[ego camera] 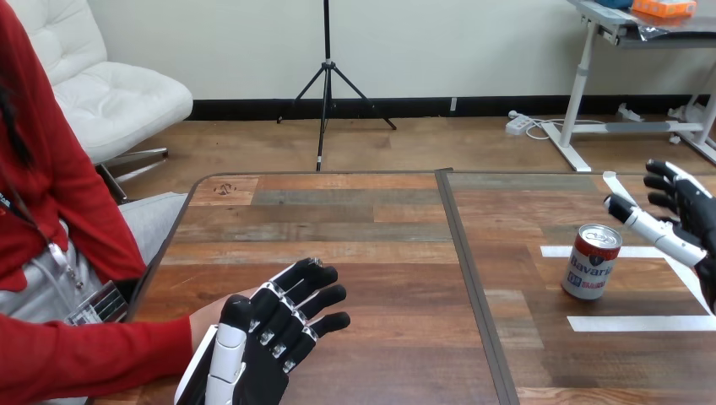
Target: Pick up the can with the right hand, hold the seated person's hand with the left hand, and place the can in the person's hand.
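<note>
I see the can (pixel 591 263) standing upright on the table (pixel 380 253), my right hand (pixel 688 211) just beside it, fingers spread and empty. My left hand (pixel 270 337) lies straight-fingered over the person's hand (pixel 209 319), not curled round it. If I close in high, the thumb may clip the rim and topple the can

The robot's left hand (pixel 257 359) is black, with a long, smooth white shell running along the side toward the tabletop's left edge. Its fingers (pixel 314 297) are black, jointed, set with small white plates and ending in rounded black tips. The right hand (pixel 699 211) is built alike: a black body, one slim white-shelled digit and dark rounded tips.
</note>
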Controlling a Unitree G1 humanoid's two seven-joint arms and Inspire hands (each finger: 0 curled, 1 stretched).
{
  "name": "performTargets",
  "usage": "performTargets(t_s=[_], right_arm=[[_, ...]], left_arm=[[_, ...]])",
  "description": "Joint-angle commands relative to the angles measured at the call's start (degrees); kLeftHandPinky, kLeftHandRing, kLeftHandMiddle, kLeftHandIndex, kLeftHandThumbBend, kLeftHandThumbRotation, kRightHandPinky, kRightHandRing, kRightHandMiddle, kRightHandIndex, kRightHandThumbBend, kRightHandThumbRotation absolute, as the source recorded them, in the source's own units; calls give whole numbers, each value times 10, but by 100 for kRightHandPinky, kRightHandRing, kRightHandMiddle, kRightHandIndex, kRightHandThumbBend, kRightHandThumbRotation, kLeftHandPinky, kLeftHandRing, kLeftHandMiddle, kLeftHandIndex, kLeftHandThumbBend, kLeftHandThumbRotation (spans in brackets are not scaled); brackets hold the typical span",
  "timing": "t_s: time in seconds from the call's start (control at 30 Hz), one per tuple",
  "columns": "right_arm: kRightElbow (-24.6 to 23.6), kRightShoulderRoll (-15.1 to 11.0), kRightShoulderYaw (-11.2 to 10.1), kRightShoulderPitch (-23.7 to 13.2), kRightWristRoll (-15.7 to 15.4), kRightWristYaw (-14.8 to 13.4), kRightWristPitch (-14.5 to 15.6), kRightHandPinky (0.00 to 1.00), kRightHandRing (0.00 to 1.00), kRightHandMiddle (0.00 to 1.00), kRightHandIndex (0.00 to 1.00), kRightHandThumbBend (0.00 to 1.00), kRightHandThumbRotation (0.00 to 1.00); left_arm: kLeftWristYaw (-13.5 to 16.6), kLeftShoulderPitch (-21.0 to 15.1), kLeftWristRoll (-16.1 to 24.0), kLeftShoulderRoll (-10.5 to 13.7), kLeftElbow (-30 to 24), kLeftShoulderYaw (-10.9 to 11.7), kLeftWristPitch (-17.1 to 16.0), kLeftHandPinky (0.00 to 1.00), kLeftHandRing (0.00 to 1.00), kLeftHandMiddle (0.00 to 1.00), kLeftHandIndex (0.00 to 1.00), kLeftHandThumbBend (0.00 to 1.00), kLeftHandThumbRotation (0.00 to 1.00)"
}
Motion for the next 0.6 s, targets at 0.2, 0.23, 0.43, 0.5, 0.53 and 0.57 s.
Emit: performTargets(t_s=[0.2,0.23,0.43,0.5,0.53,0.57], right_arm=[[9,15,3,-72,12,2,32,88,92,91,92,100,50],[11,15,5,-73,10,1,35,89,92,91,93,100,50],[12,16,13,-76,1,-5,42,90,93,92,94,100,49],[12,16,16,-77,-2,-9,41,89,92,92,94,100,48],[14,16,18,-77,-4,-11,41,89,92,92,94,100,48],[15,16,19,-78,-6,-12,42,88,92,92,94,100,47]], left_arm=[[-11,-33,-9,-30,-2,16,-12,73,80,80,75,92,78],[-11,-33,-10,-30,-3,16,-10,73,80,80,75,92,78],[-10,-33,-11,-29,-3,18,-7,69,79,79,74,92,76],[-10,-33,-12,-29,-3,18,-6,67,79,78,74,92,76],[-11,-33,-12,-28,-3,19,-6,67,79,78,73,92,76],[-11,-33,-12,-28,-3,19,-6,67,79,78,73,92,76]])
